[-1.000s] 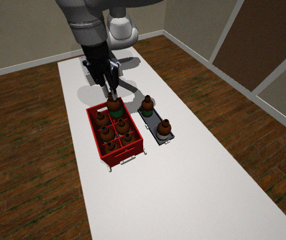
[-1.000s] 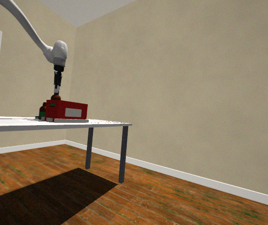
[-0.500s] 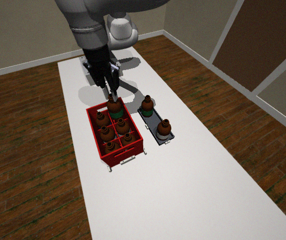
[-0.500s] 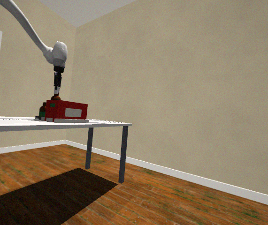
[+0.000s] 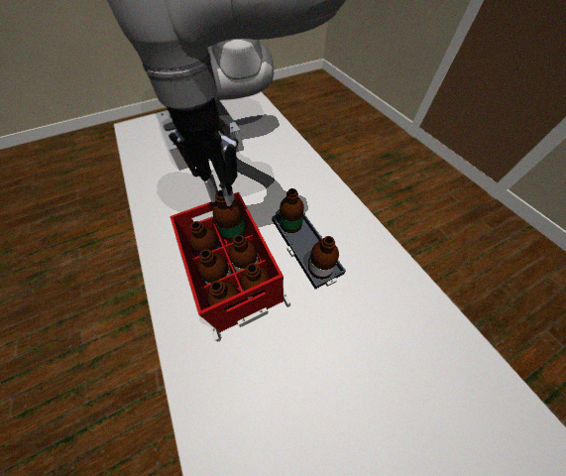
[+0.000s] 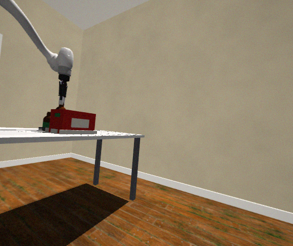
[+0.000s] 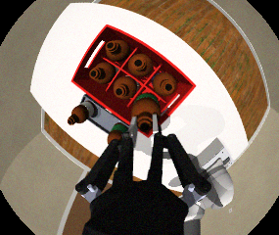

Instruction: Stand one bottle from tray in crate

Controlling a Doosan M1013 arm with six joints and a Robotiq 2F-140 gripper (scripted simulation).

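Note:
My gripper (image 5: 223, 193) (image 6: 61, 103) (image 7: 145, 121) is shut on the neck of a brown bottle with a green label (image 5: 228, 220) (image 7: 143, 110). The bottle hangs upright, partly lowered into the far right cell of the red crate (image 5: 252, 300) (image 6: 72, 119) (image 7: 87, 62). Its body stands higher than the other bottles there. Brown bottles fill the other five cells, for example one (image 5: 242, 250) in the middle right cell. On the dark tray (image 5: 299, 244) right of the crate stand a green-label bottle (image 5: 291, 209) (image 7: 116, 132) and a white-label bottle (image 5: 323, 256) (image 7: 78, 116).
Crate and tray rest on a long white table (image 5: 323, 369) (image 6: 14, 133). The arm's base mount (image 5: 169, 133) sits at the table's far end behind the crate. Wooden floor surrounds the table, with the table's dark shadow on it.

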